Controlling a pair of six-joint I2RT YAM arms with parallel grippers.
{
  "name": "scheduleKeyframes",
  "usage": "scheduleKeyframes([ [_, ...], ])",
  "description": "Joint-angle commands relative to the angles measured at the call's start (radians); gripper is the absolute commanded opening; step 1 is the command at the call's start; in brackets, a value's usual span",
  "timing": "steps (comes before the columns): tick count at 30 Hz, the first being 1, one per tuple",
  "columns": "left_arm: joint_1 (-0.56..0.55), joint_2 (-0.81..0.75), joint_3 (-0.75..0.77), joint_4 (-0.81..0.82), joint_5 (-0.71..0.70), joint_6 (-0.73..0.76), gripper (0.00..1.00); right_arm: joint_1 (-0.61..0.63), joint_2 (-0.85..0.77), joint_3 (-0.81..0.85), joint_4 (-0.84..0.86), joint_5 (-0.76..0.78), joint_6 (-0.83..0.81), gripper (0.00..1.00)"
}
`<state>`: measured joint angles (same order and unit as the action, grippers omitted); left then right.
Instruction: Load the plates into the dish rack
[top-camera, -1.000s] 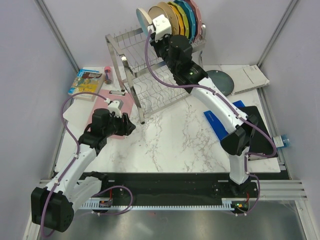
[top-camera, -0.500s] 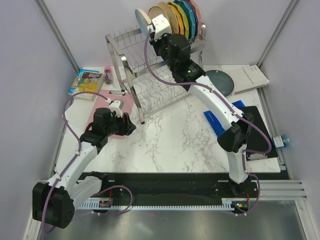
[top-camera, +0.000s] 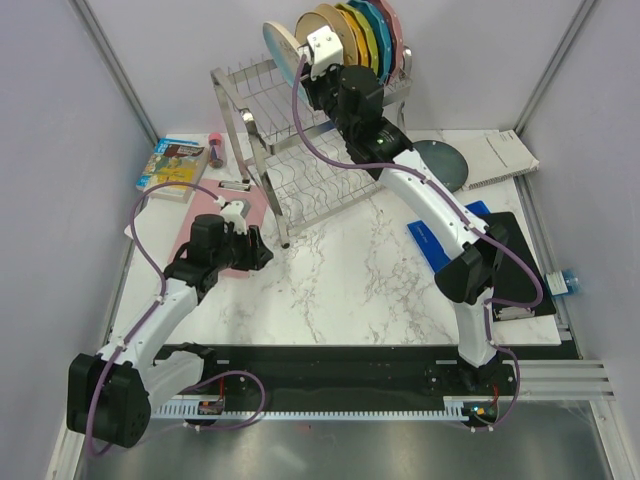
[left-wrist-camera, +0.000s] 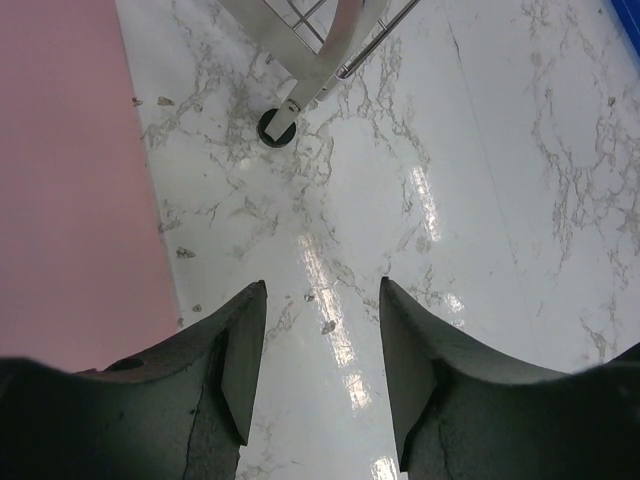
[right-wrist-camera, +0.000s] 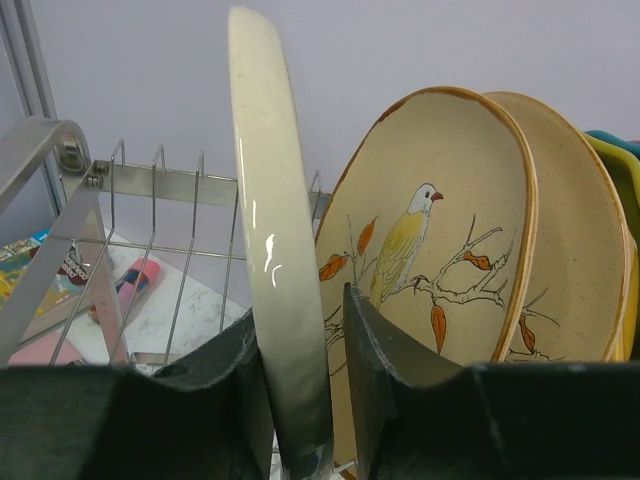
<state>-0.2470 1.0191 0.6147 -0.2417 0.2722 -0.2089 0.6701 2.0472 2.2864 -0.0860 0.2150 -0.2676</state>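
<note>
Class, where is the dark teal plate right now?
Top view: the dark teal plate lies flat on the table, right of the dish rack, beside the white notebook.

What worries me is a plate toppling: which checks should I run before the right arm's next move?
1. Edge-on plate stands between the fingers of the right gripper, leaning slightly: ok.
2. Its lower edge seated between the prongs of the dish rack: hidden, cannot tell.
3. Right grip released: a slim gap shows at one finger, cannot tell.
4. Bird plate beside it stands in the rack: ok.
5. Left gripper open, empty, above the table: ok.
6. Dark teal plate lies on the table, not loaded: not ok.
</note>
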Motion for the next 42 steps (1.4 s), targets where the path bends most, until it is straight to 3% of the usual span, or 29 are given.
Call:
scheduleKeyframes([
  [1, 0.006, -0.001, 0.030, 0.056, 0.022, -0.017, 0.56, -0.006, -0.036, 0.045, 0.063, 0.003, -0.001, 0.40],
  [9, 0.006, -0.019, 0.020, 0.059, 0.032, -0.026, 0.56, -0.006, -0.071, 0.019, 0.078, 0.061, -0.005, 0.46],
  [20, 0.008, -0.050, 0.016, 0.047, 0.035, -0.017, 0.56, -0.006, -0.051, 0.067, 0.167, 0.167, 0.007, 0.43],
  [21, 0.006, -0.051, 0.016, 0.048, 0.036, -0.017, 0.56, -0.006, -0.062, 0.061, 0.167, 0.169, 0.017, 0.30],
  [23, 0.006, -0.053, 0.014, 0.048, 0.035, -0.017, 0.56, -0.006, -0.074, 0.039, 0.161, 0.164, 0.030, 0.20],
  [24, 0.006, -0.054, 0.013, 0.048, 0.036, -0.017, 0.56, -0.006, -0.087, 0.032, 0.161, 0.165, 0.036, 0.00],
  [28, 0.009, -0.053, 0.008, 0.048, 0.035, -0.017, 0.57, -0.006, -0.101, 0.012, 0.158, 0.170, 0.035, 0.00],
  [29, 0.009, -0.053, 0.007, 0.048, 0.038, -0.017, 0.57, -0.006, -0.101, 0.010, 0.155, 0.166, 0.030, 0.05],
  [30, 0.009, -0.054, 0.005, 0.050, 0.036, -0.018, 0.57, -0.006, -0.101, 0.007, 0.155, 0.159, 0.022, 0.29],
  [33, 0.009, -0.048, 0.005, 0.058, 0.038, -0.020, 0.57, -0.006, -0.098, 0.004, 0.155, 0.141, 0.011, 0.56],
  [35, 0.009, -0.045, 0.005, 0.061, 0.038, -0.020, 0.57, -0.004, -0.098, 0.011, 0.155, 0.127, 0.008, 0.64],
  [42, 0.009, -0.043, 0.006, 0.059, 0.038, -0.023, 0.57, 0.049, -0.122, 0.044, 0.199, 0.115, -0.082, 0.72],
])
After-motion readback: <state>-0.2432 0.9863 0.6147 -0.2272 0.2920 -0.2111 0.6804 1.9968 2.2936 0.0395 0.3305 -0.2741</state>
